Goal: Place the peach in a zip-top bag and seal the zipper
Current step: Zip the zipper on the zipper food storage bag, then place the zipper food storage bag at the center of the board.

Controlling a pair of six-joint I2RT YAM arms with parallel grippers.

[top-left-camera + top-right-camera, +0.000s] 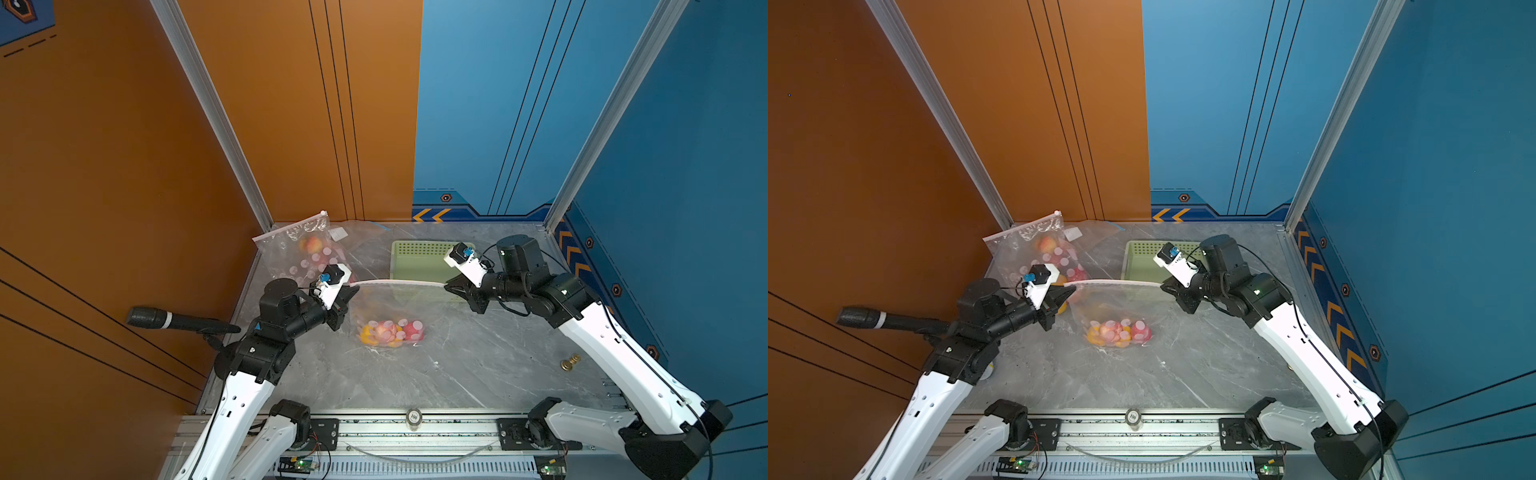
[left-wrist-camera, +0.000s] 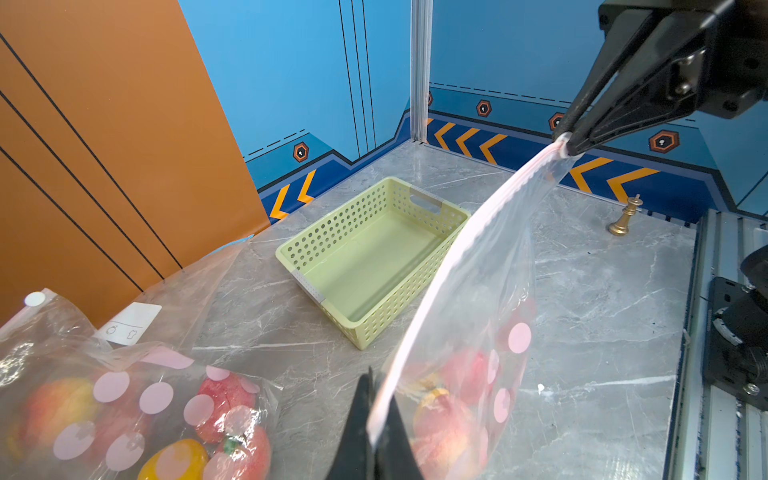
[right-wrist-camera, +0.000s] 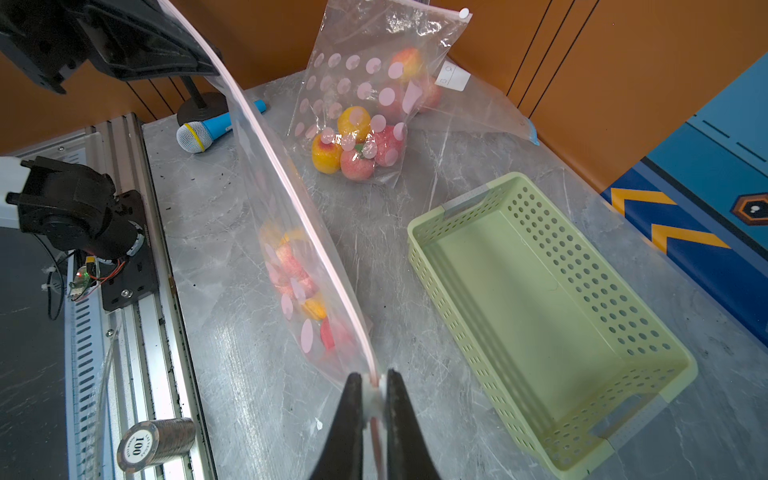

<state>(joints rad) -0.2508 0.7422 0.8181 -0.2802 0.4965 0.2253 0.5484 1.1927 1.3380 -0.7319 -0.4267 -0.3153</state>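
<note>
Peach (image 1: 390, 331) already inside zip-top bag (image 1: 390, 305), lying with other fruit at bottom. Bag stretched between closed left gripper (image 1: 353, 287), on one zipper (image 1: 399, 282) end, and right gripper (image 1: 447, 286), pinching white slider (image 2: 563, 143). Seal appears complete; release remains.

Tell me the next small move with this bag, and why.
Probably lower the bag and release: left gripper and right gripper pinch opposite ends of its zipper, which looks closed along its whole length, with the fruit already inside.
</note>
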